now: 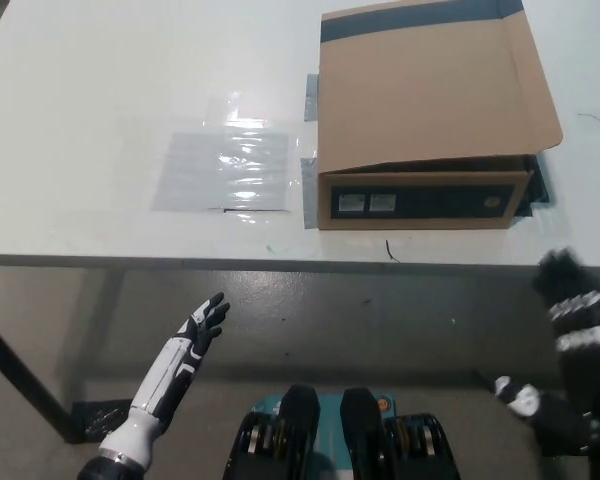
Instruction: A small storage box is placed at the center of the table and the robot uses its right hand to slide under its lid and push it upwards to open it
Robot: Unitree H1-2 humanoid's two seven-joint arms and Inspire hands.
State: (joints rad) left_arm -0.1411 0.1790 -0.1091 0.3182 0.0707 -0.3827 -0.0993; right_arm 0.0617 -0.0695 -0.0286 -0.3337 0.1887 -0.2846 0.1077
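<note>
White table (100,120) fills the far half of the head view, its near edge running straight across; floor shows below that edge. Going left to right: the white left hand (185,355) sits low at the near left, below the table edge and over the floor, fingers spread and holding nothing; it looks parked out of the way since the task gives it no job. Further in on the table, left of centre, a clear plastic sheet (223,170) lies flat, glare on it; it touches nothing else that can be made out. Just right of it stands the cardboard storage box (430,110), on the right-of-centre part of the table, close to the near edge; the lid lies down over the top, its right flap sticking out past the box's side, with a thin gap above the dark front panel with two small labels; so the box reads as not yet opened. Grey tape patches sit at the box's left side, probably marking or fixing its spot. At the near right the black right hand (572,300) is raised just below the table edge, near the box's front right corner but not touching; too blurred, cannot tell whether fingers are spread or pressed together. Judgement: approach stage; the hand needs to get under the right flap edge and push up.
</note>
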